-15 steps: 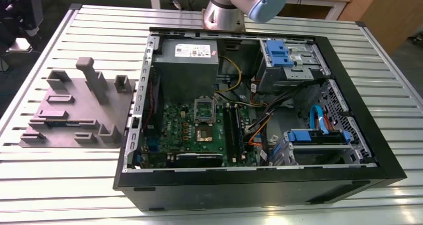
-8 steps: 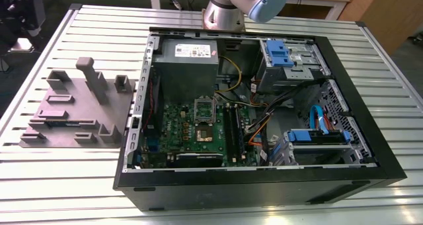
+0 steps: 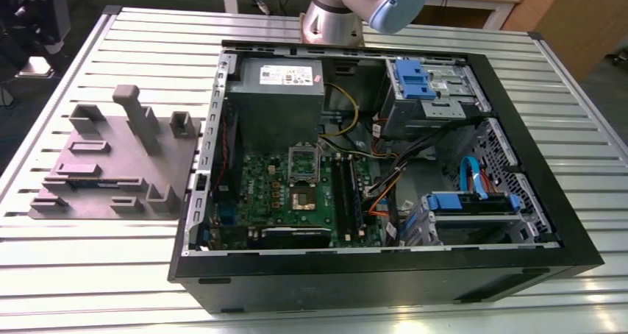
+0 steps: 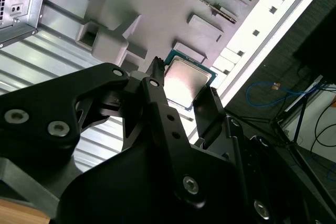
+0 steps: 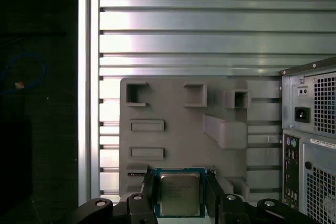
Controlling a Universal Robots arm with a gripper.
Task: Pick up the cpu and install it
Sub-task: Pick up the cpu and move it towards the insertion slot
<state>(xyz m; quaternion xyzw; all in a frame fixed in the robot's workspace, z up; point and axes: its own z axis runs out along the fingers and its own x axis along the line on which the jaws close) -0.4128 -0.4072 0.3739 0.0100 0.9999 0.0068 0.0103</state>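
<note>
1. Exterior view: 1 robot arm [image 3: 339, 18] rises behind 1 open computer case [image 3: 393, 275] on the slatted counter [image 3: 98, 275]. 1 grey tray [image 3: 118, 157] lies beside the case.
2. First wrist view: the gripper [image 5: 180, 182] has its 2 fingers [image 5: 148, 187] closed against opposite edges of 1 cpu [image 5: 180, 198]. The cpu sits between them, metal top showing, held above the tray [image 5: 173, 108].
3. Second wrist view: the gripper [image 4: 184, 76] pinches the cpu [image 4: 189, 81] between its 2 fingers [image 4: 157, 85], and the tray [image 4: 157, 9] lies beyond the fingertips.
</note>
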